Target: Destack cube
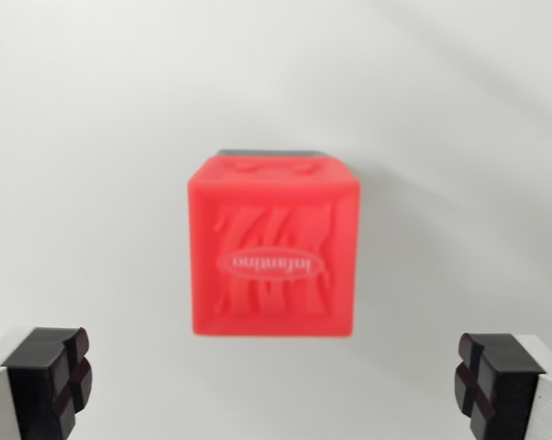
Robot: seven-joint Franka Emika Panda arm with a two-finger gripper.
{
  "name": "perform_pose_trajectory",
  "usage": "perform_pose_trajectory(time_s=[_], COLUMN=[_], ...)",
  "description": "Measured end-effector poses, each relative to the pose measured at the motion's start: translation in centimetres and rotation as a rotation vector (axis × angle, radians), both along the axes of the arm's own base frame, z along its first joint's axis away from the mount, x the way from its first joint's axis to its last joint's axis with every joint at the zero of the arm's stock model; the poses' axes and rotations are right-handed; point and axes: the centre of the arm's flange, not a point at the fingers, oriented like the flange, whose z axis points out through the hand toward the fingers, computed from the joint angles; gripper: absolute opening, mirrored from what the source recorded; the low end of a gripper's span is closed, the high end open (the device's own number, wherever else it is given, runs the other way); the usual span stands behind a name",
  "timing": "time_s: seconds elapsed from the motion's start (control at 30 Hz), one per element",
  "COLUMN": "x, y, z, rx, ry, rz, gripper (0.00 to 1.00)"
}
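A red cube with embossed stripes and an oval logo fills the middle of the wrist view, slightly blurred. A thin dark edge of another object shows just behind its top side; what it belongs to is hidden. My gripper is open, its two black fingertips at the bottom corners, one finger at the wrist view's left and the other at the right. The cube lies ahead of the fingertips, centred between them, with neither fingertip touching it.
A plain white surface surrounds the cube on all sides. Apart from the thin edge of the object behind it, no other objects show.
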Motion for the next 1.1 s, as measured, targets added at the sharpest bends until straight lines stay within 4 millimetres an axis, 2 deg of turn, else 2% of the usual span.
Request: perform_pose_trajectory(time_s=[0.3, 0.6, 0.97, 1.0, 1.1], x=[-0.1, -0.2, -0.1, -0.1, -0.1], y=[0.1, 0.1, 0.1, 0.1, 0.1], z=[-3.7, -6.5, -8.0, -8.1, -8.1], rx=[0.000, 0.000, -0.001, -0.001, -0.001], ry=[0.000, 0.001, -0.001, -0.001, -0.001], rz=[0.001, 0.002, 0.003, 0.003, 0.003], gripper=[1.00, 1.00, 1.00, 0.00, 0.00])
